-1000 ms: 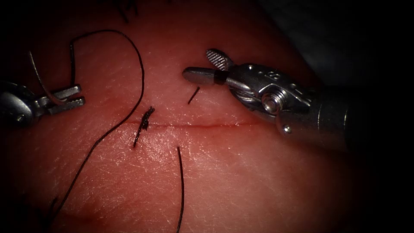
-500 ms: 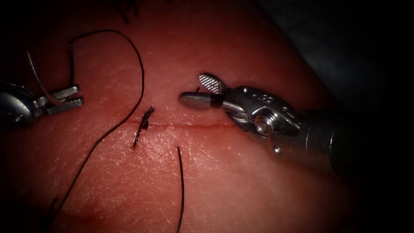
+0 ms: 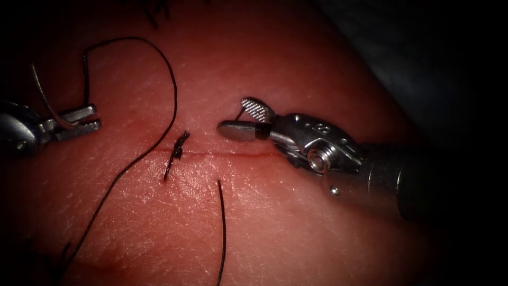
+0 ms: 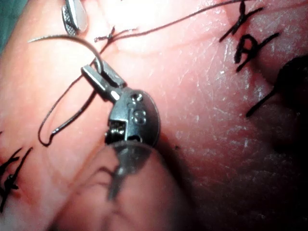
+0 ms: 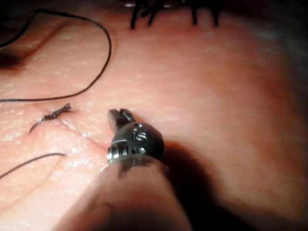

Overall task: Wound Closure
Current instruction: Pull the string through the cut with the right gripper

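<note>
At the left of the endoscope view my left tool (image 3: 79,122) is shut on the curved needle (image 3: 47,100) near its tail end, and the needle is out of the tissue. The left wrist view shows the same hold on the needle (image 4: 67,39). The long thread (image 3: 172,95) arcs from there over the tissue (image 3: 296,228). My right tool (image 3: 241,119) stands just above the cut (image 3: 248,154), jaws apart, with a short thread end (image 3: 241,112) between them. In the right wrist view that tool (image 5: 120,117) sits low over the tissue.
A knotted stitch (image 3: 179,148) with frayed ends sits on the cut, left of the right tool. A loose strand of thread (image 3: 222,233) runs from below the cut toward the near edge. Older stitches (image 5: 168,12) lie farther off.
The right tool has come down and a little left, from above the short thread end to astride it. The left tool and needle have hardly moved.
</note>
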